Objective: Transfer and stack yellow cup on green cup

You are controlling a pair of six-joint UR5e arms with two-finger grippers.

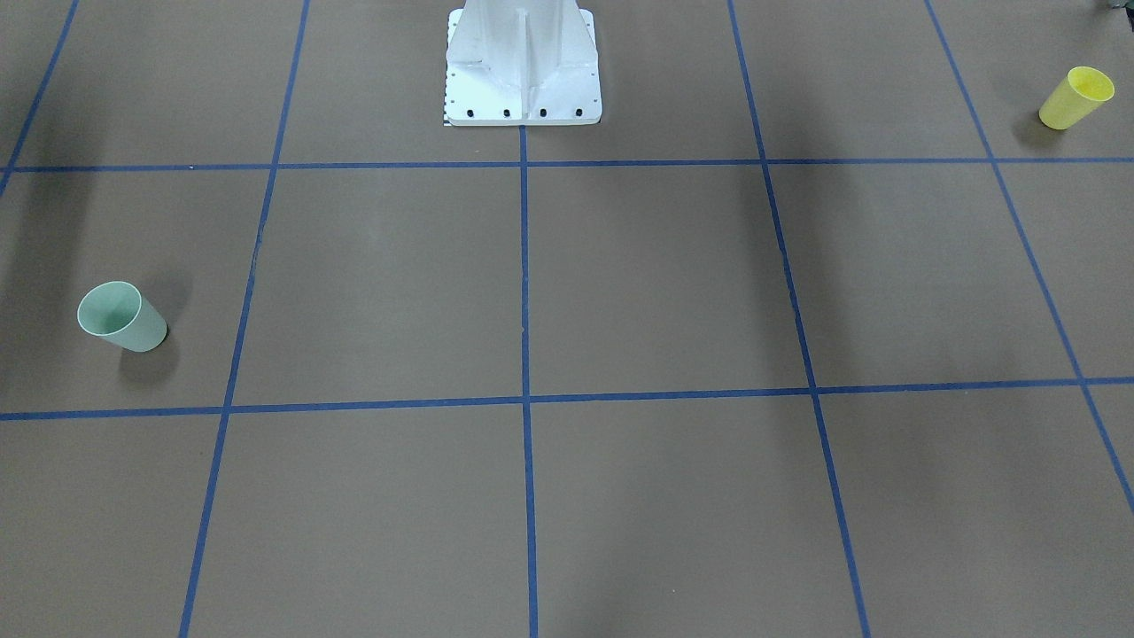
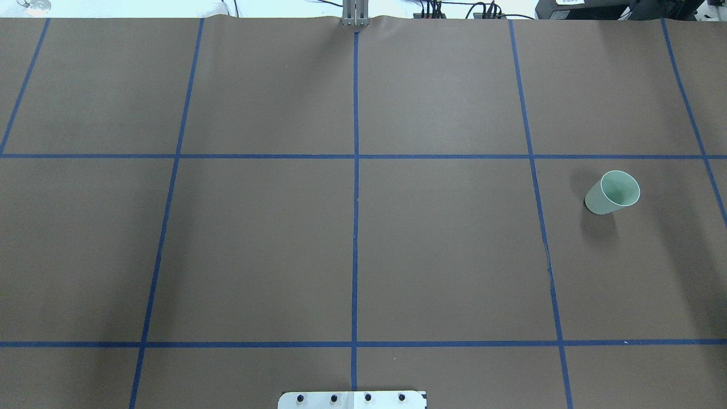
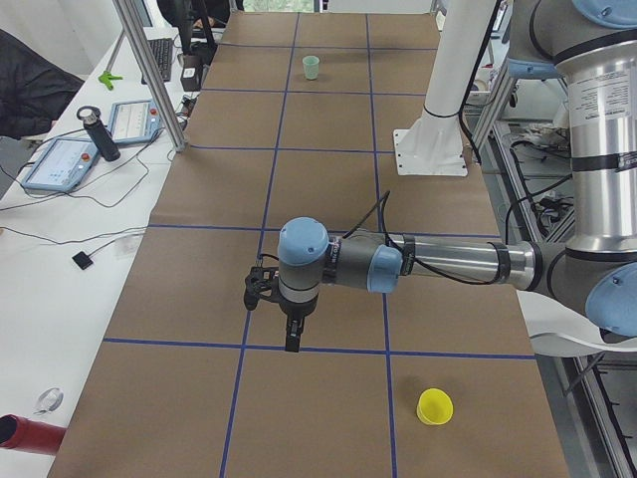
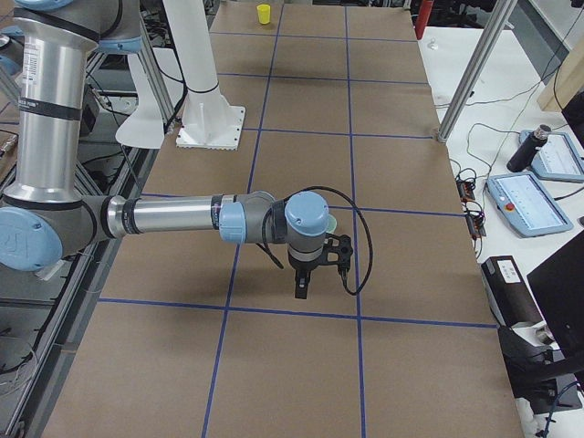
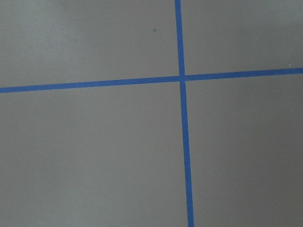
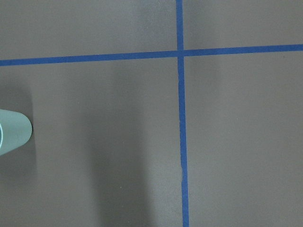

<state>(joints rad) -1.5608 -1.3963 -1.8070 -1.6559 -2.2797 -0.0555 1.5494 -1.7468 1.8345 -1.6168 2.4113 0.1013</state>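
Observation:
The yellow cup (image 1: 1076,97) stands upright near the table's end on my left; it also shows in the exterior left view (image 3: 435,406) and far off in the exterior right view (image 4: 264,13). The green cup (image 1: 121,317) stands upright near the opposite end (image 2: 612,192), and its side shows at the right wrist view's left edge (image 6: 14,135). My left gripper (image 3: 292,341) hangs above the table, up-table from the yellow cup, fingers down. My right gripper (image 4: 300,290) hangs above the table likewise. Both show only in side views, so I cannot tell whether they are open or shut.
The white robot pedestal (image 1: 523,66) stands at the table's middle edge (image 2: 352,399). Blue tape lines grid the brown table. A side table holds tablets (image 3: 60,164) and a dark bottle (image 3: 100,134). A metal frame post (image 4: 470,68) stands at the table's far edge.

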